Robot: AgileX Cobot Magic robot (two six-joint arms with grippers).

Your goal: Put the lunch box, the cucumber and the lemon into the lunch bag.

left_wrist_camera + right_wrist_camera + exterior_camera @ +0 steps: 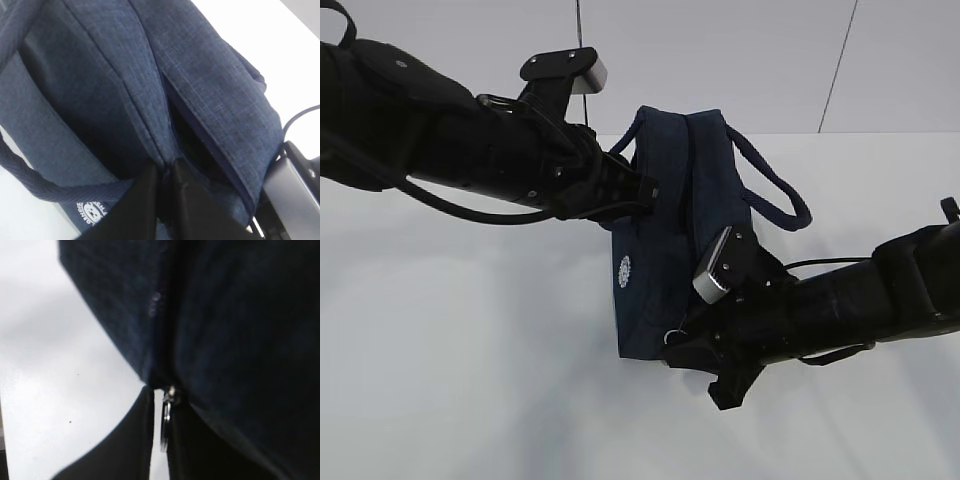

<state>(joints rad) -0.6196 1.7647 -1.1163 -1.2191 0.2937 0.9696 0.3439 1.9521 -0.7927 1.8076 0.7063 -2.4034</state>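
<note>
Lunch bag [665, 250] sits mid-surface [470, 380], tipped up between my two arms, handles [775, 190] flopped toward the back. My left gripper [165, 175] has its jaws pinched shut on the fabric seam at one end of the zip, probably anchoring the bag so it won't slide. Zip looks partly parted there, dark gap showing. My right gripper [160, 440] has its jaws nearly closed around the silver ring pull [165, 420] at the other end; firm grip, can't tell. Lunch box, cucumber, lemon not in view.
</note>
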